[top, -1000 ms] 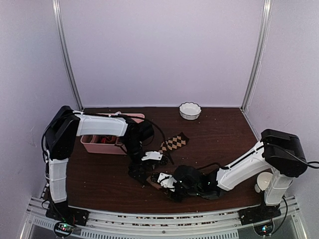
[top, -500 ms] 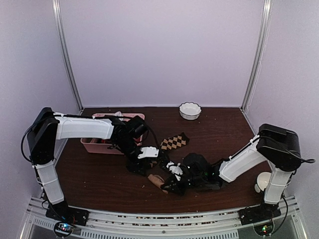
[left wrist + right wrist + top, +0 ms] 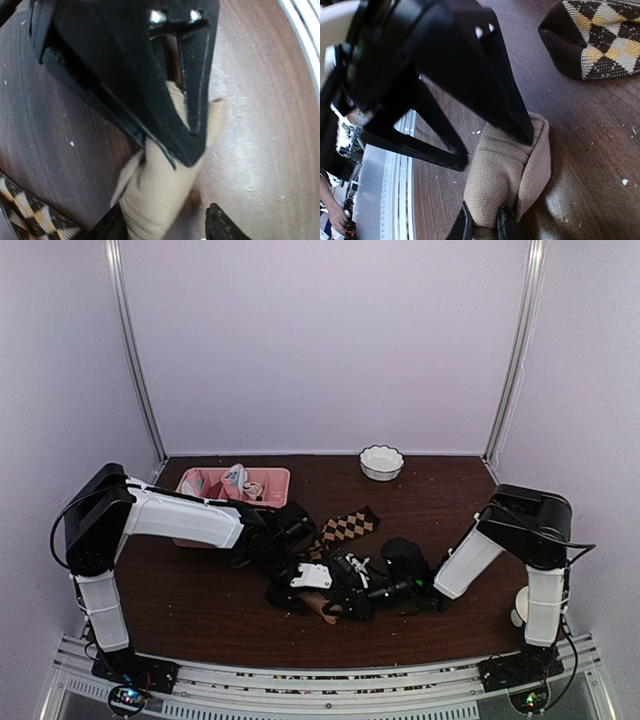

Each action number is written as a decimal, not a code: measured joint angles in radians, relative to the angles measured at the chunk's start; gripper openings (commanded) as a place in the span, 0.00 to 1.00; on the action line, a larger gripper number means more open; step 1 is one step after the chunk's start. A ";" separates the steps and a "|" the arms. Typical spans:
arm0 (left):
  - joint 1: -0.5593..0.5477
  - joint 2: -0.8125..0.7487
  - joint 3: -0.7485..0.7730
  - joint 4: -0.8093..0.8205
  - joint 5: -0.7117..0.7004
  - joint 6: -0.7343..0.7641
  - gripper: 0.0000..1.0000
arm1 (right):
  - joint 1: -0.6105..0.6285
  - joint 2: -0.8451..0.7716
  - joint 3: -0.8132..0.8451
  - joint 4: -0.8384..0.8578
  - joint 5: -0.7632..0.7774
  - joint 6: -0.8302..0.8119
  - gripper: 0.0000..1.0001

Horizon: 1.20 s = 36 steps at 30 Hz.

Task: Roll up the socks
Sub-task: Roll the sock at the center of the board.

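The tan sock [image 3: 502, 172] lies folded near the table's front middle, a scrap of it showing under the arms [image 3: 323, 614]. My right gripper [image 3: 484, 226] is shut on its near end, the fabric pinched between both fingers. My left gripper [image 3: 162, 227] comes down from above with its jaws closed in around the sock's ribbed part [image 3: 150, 200]; its black fingers [image 3: 485, 75] straddle the fold. The two grippers meet tip to tip [image 3: 325, 592]. The brown argyle sock [image 3: 346, 528] lies flat just behind them, untouched, and shows in both wrist views [image 3: 600, 37] [image 3: 30, 210].
A pink divided tray [image 3: 272, 478] holding small bundles stands at the back left. A white fluted bowl [image 3: 381, 461] sits at the back centre. The metal rail [image 3: 385, 190] at the table's front edge runs close to the sock.
My left gripper has narrowed from wide open onto the tan sock. Both grippers shifted slightly right, the left arm dropped low and uncovered the pink tray, and the right arm folded inward.
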 measured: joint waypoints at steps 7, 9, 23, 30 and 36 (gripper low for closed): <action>-0.007 0.048 0.006 0.080 -0.050 0.026 0.19 | -0.017 0.018 -0.005 0.062 -0.039 0.076 0.00; -0.007 0.055 0.021 0.067 -0.051 0.030 0.17 | -0.021 0.021 -0.004 0.069 -0.048 0.090 0.00; 0.043 0.137 0.271 -0.281 0.108 0.051 0.00 | -0.061 -0.153 -0.063 -0.053 0.004 0.083 1.00; 0.187 0.138 0.494 -0.489 0.296 -0.012 0.00 | -0.076 -0.425 -0.123 -0.374 0.332 -0.041 1.00; 0.245 0.138 0.599 -0.634 0.381 -0.033 0.00 | -0.084 -0.823 -0.158 -0.479 0.671 -0.073 1.00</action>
